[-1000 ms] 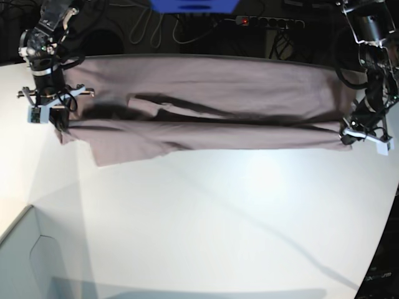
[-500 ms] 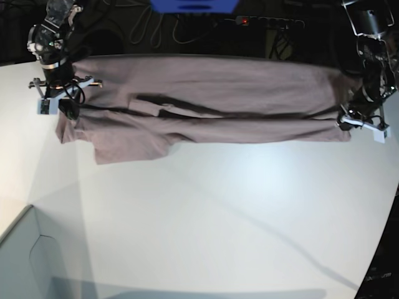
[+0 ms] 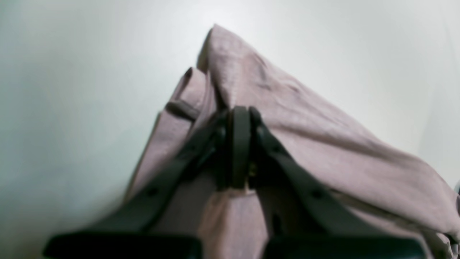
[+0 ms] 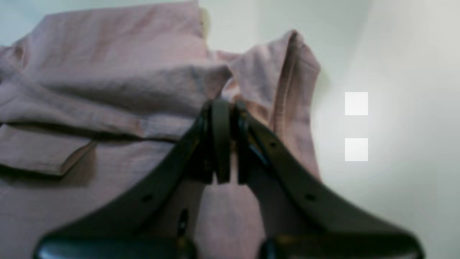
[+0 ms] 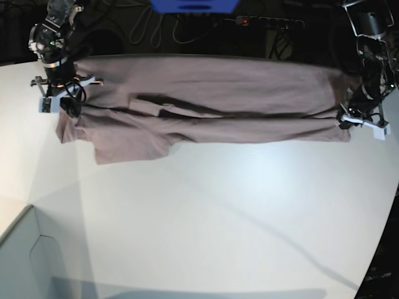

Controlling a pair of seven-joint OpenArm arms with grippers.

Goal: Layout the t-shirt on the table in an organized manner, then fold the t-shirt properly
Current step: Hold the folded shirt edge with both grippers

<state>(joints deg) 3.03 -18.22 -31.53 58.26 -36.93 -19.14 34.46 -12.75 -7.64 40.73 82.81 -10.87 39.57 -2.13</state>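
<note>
The dusty pink t-shirt [image 5: 206, 103] lies stretched sideways across the far part of the white table [image 5: 237, 205], doubled along its length, with a sleeve hanging out at the near left. My right gripper [image 5: 70, 111] is shut on the shirt's left end, and my left gripper [image 5: 345, 120] is shut on its right end. In the left wrist view the dark fingers [image 3: 239, 144] pinch a peak of t-shirt fabric [image 3: 323, 144]. In the right wrist view the gripper [image 4: 224, 108] clamps a folded t-shirt edge [image 4: 107, 54] beside a hem.
A pale grey box corner [image 5: 25, 261] sits at the near left. Cables and a power strip [image 5: 262, 22] lie behind the table's far edge, with a blue object [image 5: 193, 5] above them. The table's curved edge [image 5: 381, 249] runs down the right.
Both grippers have moved toward the far edge, carrying the shirt's gripped ends with them. The shirt's near fold has shifted back and gone slacker.
</note>
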